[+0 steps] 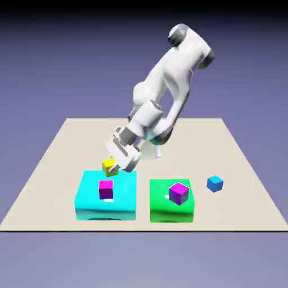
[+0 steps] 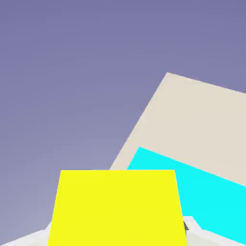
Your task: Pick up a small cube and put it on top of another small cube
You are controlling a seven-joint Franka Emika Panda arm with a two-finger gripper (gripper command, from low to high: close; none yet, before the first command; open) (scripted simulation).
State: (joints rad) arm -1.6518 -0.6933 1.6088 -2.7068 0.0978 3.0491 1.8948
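The white arm (image 1: 174, 67) comes down from the upper part of the exterior view, slanting toward that view's left. Its upper links lean diagonally, and below them the arm bends sharply at a dark joint (image 1: 161, 135) near the middle of the picture. From this bend the forearm runs back up and to the exterior view's left, to the thick white wrist (image 1: 147, 117). The hand (image 1: 122, 151) hangs off the wrist, clearly tilted rather than pointing straight down, its fingers aimed down toward the exterior view's left.

The tool (image 1: 111, 167) is clamped on the yellow cube (image 1: 108, 166), one finger on either side. In the hand view the cube stands large between the fingers and mostly hides them; the tilt shows there too, with the edge of the desk (image 1: 185, 146) running aslant and backdrop filling much of the picture.

In the exterior view, the yellow cube appears just above the far edge of the cyan block (image 1: 121, 199). The magenta-pink cube (image 1: 106, 189) sits on top of that block. The violet-purple cube (image 1: 179, 193) is on the green block (image 1: 171, 212), and the blue cube (image 1: 215, 183) lies on the desk beyond it, toward the exterior view's right.
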